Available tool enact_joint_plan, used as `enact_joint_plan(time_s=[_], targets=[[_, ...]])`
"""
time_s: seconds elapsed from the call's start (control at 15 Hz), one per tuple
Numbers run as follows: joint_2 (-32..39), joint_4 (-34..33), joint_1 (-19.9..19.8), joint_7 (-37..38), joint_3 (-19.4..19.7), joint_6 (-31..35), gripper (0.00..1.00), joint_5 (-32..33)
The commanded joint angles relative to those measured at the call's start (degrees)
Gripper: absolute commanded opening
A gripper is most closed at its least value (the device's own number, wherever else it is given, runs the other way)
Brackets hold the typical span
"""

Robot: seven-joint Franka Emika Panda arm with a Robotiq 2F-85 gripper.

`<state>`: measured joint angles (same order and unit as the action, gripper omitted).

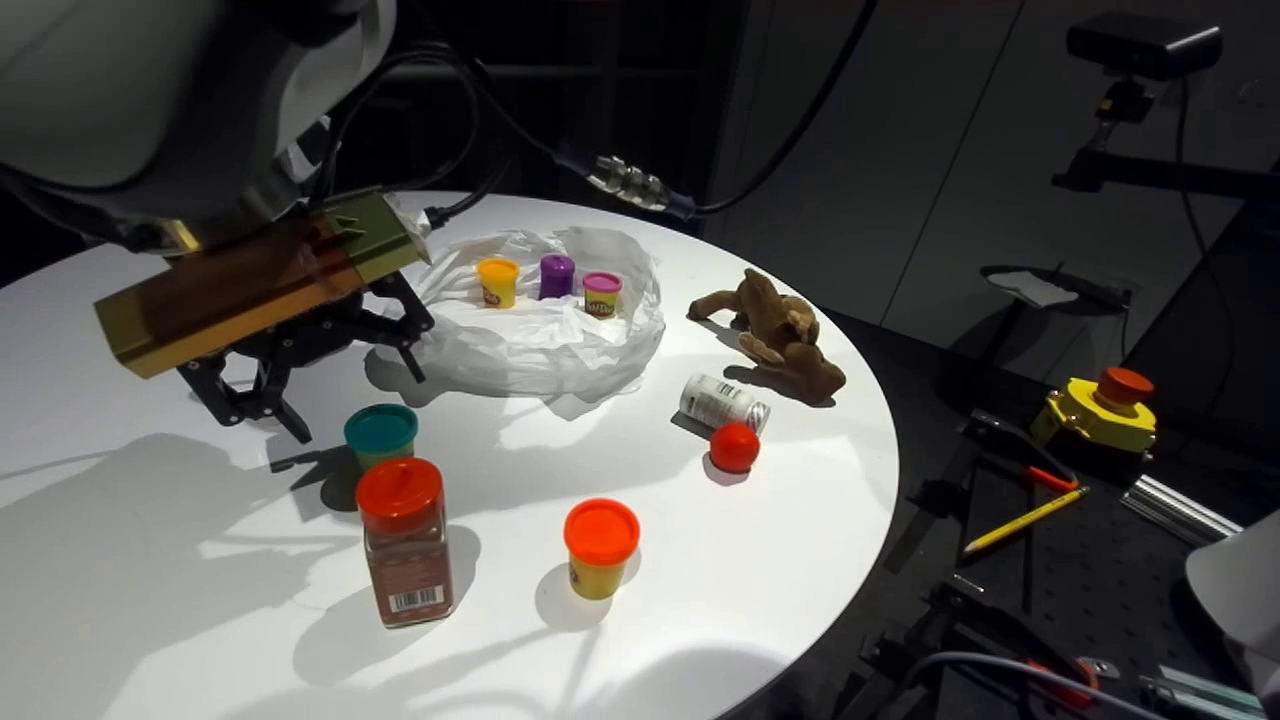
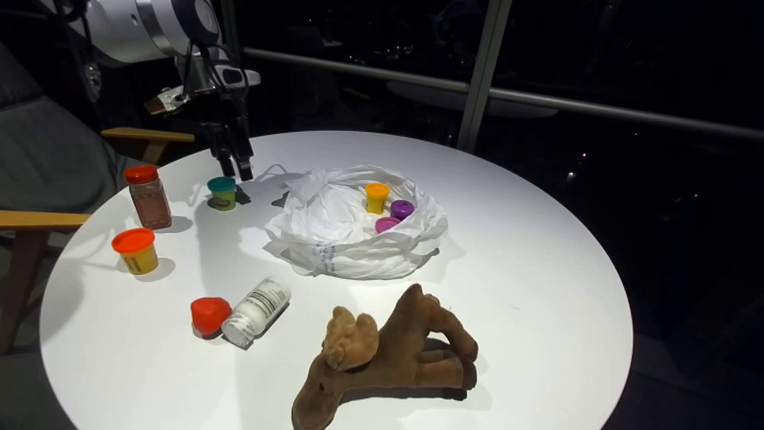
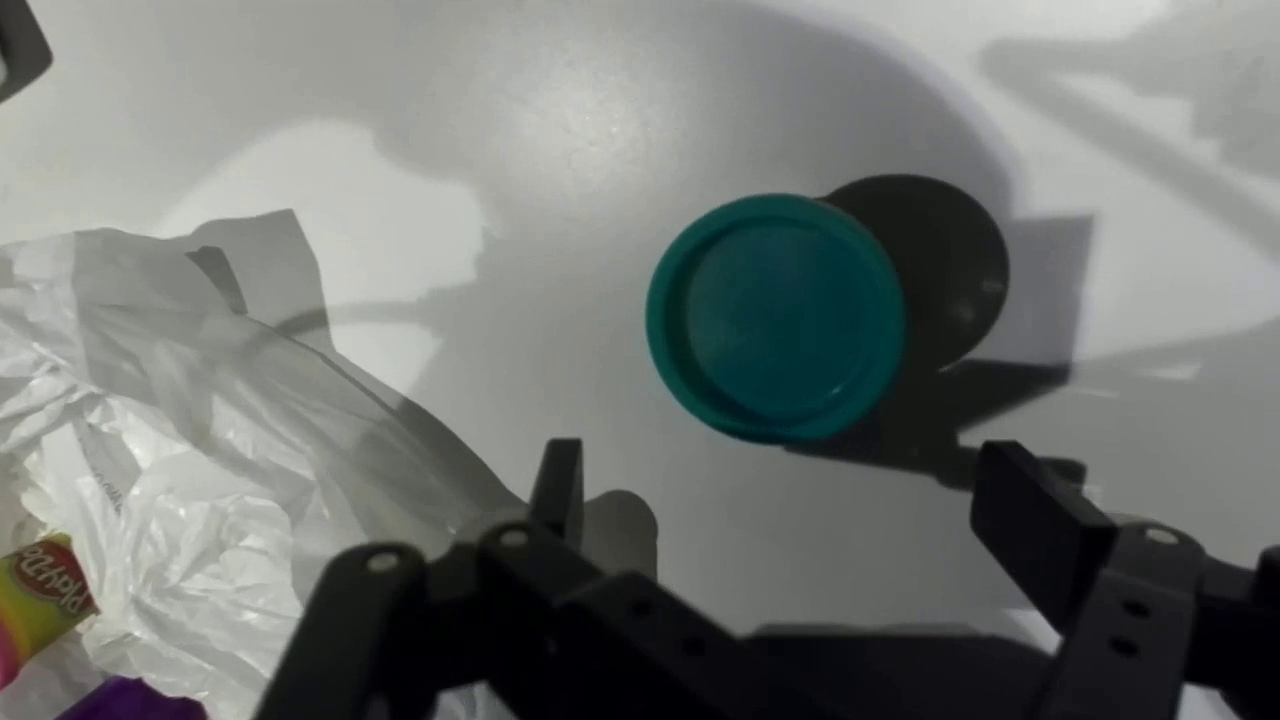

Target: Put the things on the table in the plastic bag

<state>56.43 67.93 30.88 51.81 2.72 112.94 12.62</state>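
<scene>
One teal-lidded jar (image 3: 775, 315) stands upright near and below the claw (image 3: 783, 475), whose two jaws are spread apart.

The teal-lidded jar (image 2: 223, 194) stands upright — outside the crinkled, open plastic bag (image 2: 358, 260).

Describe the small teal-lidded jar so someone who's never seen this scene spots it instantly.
On the large round white-topped table, find the crinkled whitish plastic bag. Beside it, not touching, near the open black fingers, stands a small round yellow-green jar. Its teal lid distinguishes it from the taller squarish red-lidded jar nearby.
</scene>
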Motion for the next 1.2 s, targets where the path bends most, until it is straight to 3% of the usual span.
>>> enact_joint_plan(time_s=[0.0, 0.53, 1.13], targets=[[-4.6, 7.7, -2.8, -2.6, -1.9, 5.7, 1.00, -2.4], [-11.6, 18.7, -7.4, -8.8, -6.3, 14.4, 1.00, -7.3], [-10.4, 19.9, -7.5, -13.0, -7.2, 12.1, 1.00, -9.2]])
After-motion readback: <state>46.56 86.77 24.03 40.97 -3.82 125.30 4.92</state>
